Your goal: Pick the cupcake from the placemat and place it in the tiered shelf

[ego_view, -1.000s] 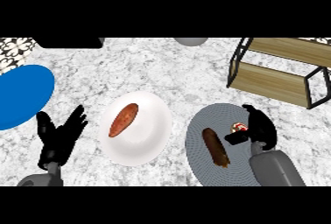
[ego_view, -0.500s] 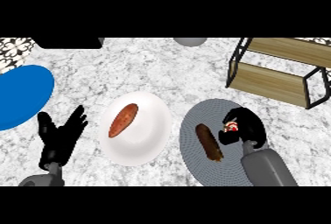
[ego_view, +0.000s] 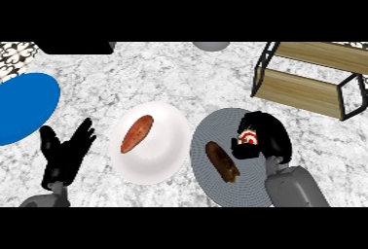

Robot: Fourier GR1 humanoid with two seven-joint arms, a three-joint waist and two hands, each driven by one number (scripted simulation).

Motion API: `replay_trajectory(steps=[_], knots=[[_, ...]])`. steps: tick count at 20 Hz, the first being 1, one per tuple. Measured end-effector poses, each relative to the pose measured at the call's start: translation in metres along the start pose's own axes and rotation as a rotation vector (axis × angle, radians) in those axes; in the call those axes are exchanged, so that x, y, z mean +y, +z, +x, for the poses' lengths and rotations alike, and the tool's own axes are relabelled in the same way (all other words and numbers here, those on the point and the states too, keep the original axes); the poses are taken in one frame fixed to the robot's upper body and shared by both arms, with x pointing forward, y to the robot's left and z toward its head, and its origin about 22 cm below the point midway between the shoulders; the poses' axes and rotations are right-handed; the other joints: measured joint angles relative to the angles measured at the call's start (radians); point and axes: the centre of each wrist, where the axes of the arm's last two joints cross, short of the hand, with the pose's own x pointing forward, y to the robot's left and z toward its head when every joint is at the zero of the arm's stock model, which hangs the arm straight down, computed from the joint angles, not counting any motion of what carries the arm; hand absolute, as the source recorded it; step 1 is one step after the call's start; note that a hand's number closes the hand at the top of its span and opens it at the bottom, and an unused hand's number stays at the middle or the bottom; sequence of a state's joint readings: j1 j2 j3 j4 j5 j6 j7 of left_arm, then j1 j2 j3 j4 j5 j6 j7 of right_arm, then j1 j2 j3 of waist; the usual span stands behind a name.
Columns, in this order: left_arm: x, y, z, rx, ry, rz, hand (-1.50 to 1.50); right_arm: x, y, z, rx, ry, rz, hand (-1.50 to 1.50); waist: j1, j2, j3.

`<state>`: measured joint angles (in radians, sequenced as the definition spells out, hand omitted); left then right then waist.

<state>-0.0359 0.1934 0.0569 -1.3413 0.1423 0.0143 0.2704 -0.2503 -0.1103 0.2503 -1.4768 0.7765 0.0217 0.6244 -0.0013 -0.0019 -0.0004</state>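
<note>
**Right hand closes round the cupcake**

Since a second ago, the right hand [ego_view: 267, 138] has moved slightly to the left and now curls round the cupcake [ego_view: 248, 137], over the grey placemat [ego_view: 215, 127]. One brown pastry [ego_view: 222, 161] lies beside it on the mat. One white plate [ego_view: 159, 168] holds one sausage [ego_view: 137, 133]. One tiered shelf [ego_view: 309, 78] stands beyond. The left hand [ego_view: 64, 153] rests open, unchanged, near one blue plate [ego_view: 22, 107].
</note>
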Motion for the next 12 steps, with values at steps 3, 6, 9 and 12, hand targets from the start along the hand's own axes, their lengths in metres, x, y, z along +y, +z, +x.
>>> replay_trajectory(steps=[3, 6, 9, 12], knots=[[-0.005, -0.002, 0.002, 0.004, -0.003, -0.003, 0.0, -0.019, 0.008, 0.013, -0.086, -0.02, -0.024, 1.5, -0.002, 0.0, 0.0], [-0.002, 0.003, 0.001, 0.007, 0.001, -0.006, 0.0, -0.046, 0.028, 0.03, -0.154, -0.036, -0.104, 1.5, -0.005, -0.003, 0.0], [-0.001, 0.004, 0.002, 0.007, -0.003, 0.001, 0.0, -0.077, 0.051, 0.046, -0.188, -0.044, -0.212, 1.5, -0.008, -0.005, 0.0], [0.001, 0.006, 0.003, 0.006, -0.003, 0.005, 0.0, -0.107, 0.073, 0.06, -0.188, -0.061, -0.309, 1.5, -0.007, -0.005, 0.0]])
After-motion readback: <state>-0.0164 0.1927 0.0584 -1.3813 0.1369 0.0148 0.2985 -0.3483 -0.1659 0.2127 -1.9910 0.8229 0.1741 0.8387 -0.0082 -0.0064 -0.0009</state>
